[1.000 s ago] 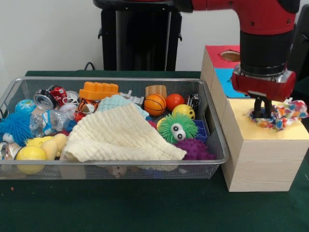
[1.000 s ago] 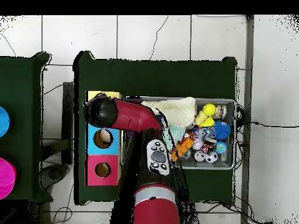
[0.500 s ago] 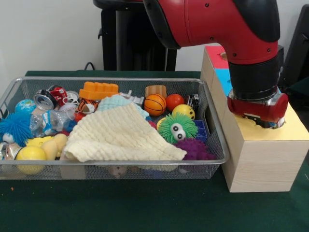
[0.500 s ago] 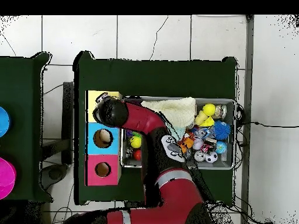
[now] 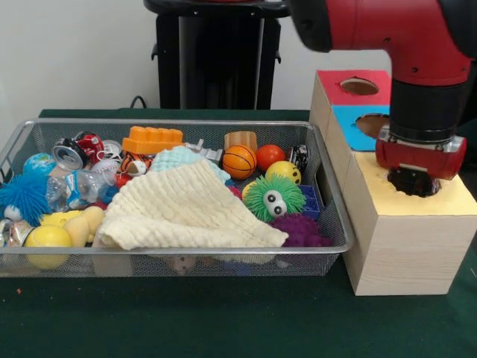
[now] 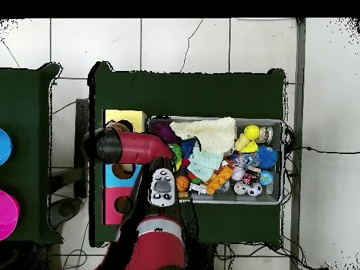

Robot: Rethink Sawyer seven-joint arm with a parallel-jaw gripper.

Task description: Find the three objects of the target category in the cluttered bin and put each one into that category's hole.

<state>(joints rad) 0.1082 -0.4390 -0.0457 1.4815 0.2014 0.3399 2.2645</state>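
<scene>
My gripper [image 5: 414, 181] reaches down into the hole in the yellow top [image 5: 451, 203] of the wooden box, and its tips are hidden inside the hole. In the overhead view the red arm [image 6: 133, 146] covers that hole and the gripper. A bit of multicoloured cloth shows at the hole. In the wire bin [image 5: 332, 242] a cream cloth [image 5: 186, 210] lies spread over the toys, with a light blue cloth [image 5: 177, 157] partly under it. From above, the cream cloth [image 6: 207, 131] and the light blue cloth [image 6: 204, 166] lie in the bin's left half.
The box also has a blue section [image 5: 352, 128] and a red section [image 5: 334, 79], each with a hole. The bin holds an orange brick [image 5: 152, 139], a basketball [image 5: 239, 161], a green furry ball [image 5: 274, 197], a purple spiky ball [image 5: 302, 230], cans [image 5: 71, 153] and several more toys.
A multicoloured cloth lay round the gripper at the yellow hole a second ago; only a bit of it now shows. The arm dipped low over the hole, then rose a little and shifted slightly right.
</scene>
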